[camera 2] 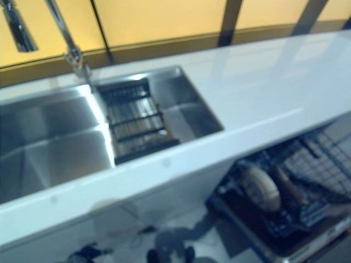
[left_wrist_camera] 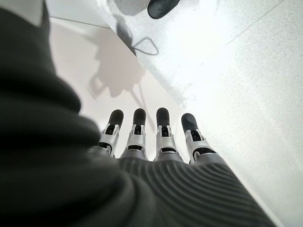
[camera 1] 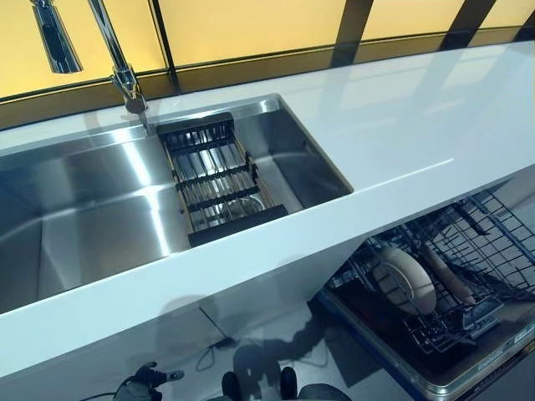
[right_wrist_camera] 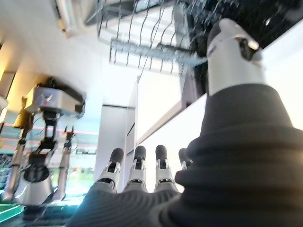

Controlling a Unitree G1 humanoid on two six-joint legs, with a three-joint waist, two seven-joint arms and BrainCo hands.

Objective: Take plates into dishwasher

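Note:
A cream plate [camera 1: 404,280] stands on edge in the pulled-out lower dishwasher rack [camera 1: 493,242] under the counter at the right; it also shows in the right eye view [camera 2: 259,188]. No plate shows on the counter or in the sink. My left hand [left_wrist_camera: 142,142] hangs low over the floor with straight fingers and holds nothing. My right hand [right_wrist_camera: 137,170] also hangs with straight fingers and is empty; the wire rack [right_wrist_camera: 142,42] shows past it.
A white counter [camera 1: 418,125] runs across the view. A steel sink [camera 1: 84,217] holds a dark slatted drain rack [camera 1: 213,180] under a tap [camera 1: 121,71]. A beige long item [camera 1: 447,274] lies beside the plate. A machine on a stand [right_wrist_camera: 45,127] shows in the right wrist view.

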